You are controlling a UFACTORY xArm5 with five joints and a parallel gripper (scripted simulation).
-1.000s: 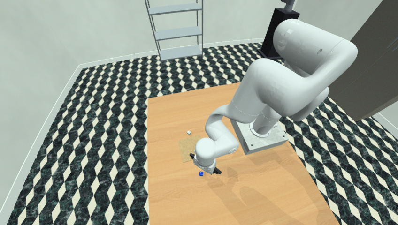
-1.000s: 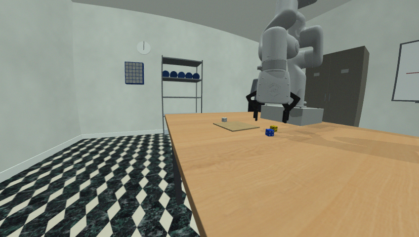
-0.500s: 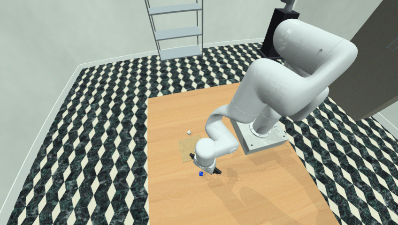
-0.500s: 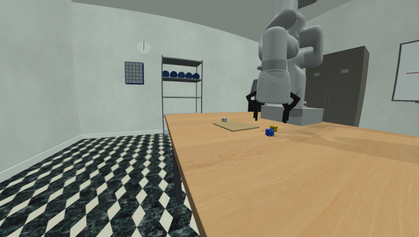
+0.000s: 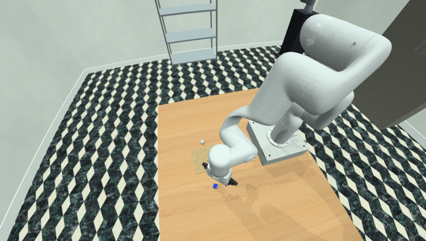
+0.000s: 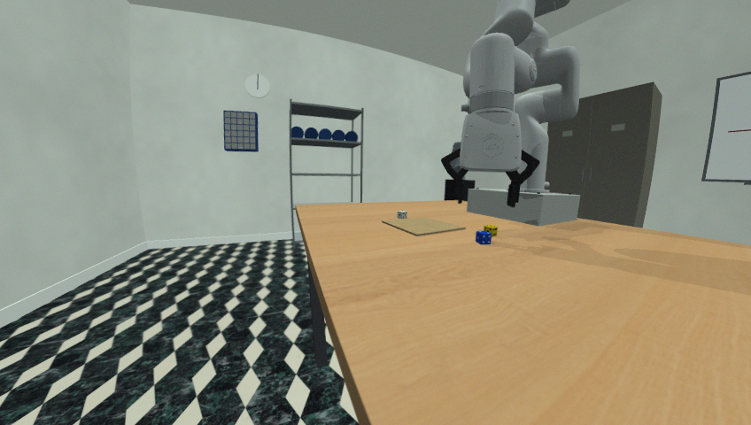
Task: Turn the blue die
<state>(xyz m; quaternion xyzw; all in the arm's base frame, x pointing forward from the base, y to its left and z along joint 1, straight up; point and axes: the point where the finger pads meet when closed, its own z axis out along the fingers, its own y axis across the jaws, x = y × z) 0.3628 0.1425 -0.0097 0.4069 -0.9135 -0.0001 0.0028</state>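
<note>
Jaws (image 6: 487, 202) hang wide open above blue die (image 6: 483, 237).

The gripper (image 6: 485, 202) hangs spread wide and holding nothing, well above the table (image 6: 527, 326), with open air beneath its fingertips; the blue die (image 6: 483, 237) lies off the mat (image 6: 421, 226); the yellow die (image 6: 491, 229) sits just behind it, crowding that side; the white die (image 6: 402, 214) stands apart beyond the mat's far edge.
</note>
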